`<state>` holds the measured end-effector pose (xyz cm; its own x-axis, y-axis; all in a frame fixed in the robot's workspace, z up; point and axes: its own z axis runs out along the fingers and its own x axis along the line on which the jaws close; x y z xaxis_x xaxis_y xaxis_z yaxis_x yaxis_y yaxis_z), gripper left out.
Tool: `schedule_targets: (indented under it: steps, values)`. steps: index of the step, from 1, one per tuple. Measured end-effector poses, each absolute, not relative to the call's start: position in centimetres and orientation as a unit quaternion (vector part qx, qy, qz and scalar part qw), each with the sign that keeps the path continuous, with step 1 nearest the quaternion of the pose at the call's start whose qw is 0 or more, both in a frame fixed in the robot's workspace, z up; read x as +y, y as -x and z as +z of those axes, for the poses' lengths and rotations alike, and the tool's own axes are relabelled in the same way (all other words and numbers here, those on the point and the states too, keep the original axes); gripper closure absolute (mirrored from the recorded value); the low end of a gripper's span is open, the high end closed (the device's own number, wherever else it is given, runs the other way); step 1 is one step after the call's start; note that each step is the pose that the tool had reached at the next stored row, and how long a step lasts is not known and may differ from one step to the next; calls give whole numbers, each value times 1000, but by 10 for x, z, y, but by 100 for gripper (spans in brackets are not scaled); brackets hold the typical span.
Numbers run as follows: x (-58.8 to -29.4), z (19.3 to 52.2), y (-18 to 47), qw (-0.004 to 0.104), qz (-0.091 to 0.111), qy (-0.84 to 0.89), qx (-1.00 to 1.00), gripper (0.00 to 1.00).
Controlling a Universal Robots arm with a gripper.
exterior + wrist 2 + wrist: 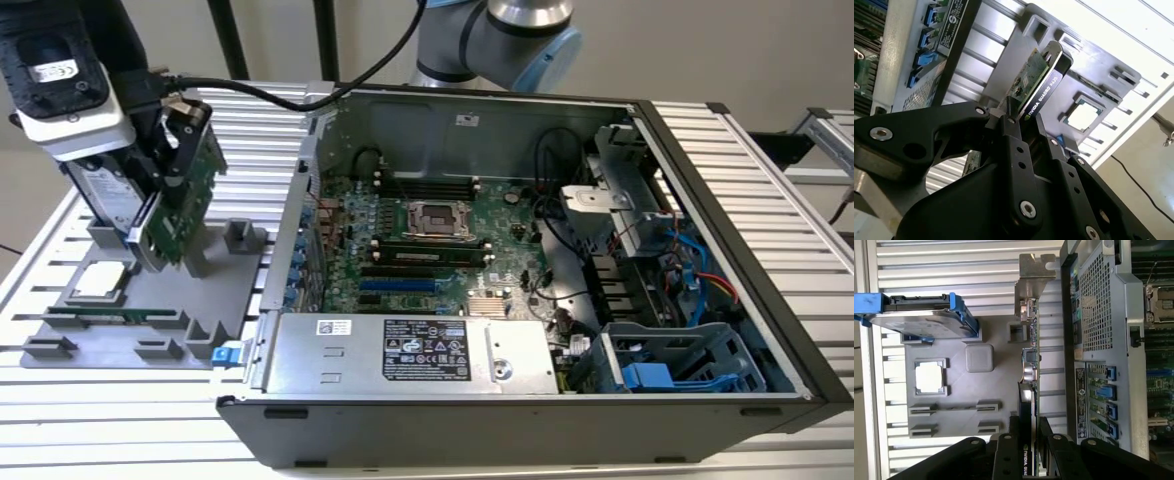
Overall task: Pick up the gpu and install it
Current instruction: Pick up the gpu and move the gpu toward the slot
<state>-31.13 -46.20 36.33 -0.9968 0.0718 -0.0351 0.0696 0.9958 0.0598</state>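
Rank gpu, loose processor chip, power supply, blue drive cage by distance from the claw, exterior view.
1. gpu, gripped in the claw, exterior view's left.
2. processor chip, on the grey tray, close by.
3. power supply, inside the case, near side.
4. blue drive cage, exterior view's far right.

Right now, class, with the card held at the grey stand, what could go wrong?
1. The jaws pinch the graphics card only by its upper edge, so it might tilt or slip.
2. The hard drive stands close beside it on the grey stand; a sideways swing could knock it.
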Motion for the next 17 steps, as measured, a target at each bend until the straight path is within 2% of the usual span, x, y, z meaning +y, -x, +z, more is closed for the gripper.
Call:
schedule_targets:
  steps: [17]
  values:
    - [-462, 373, 311, 19, 29, -35, 999, 100]
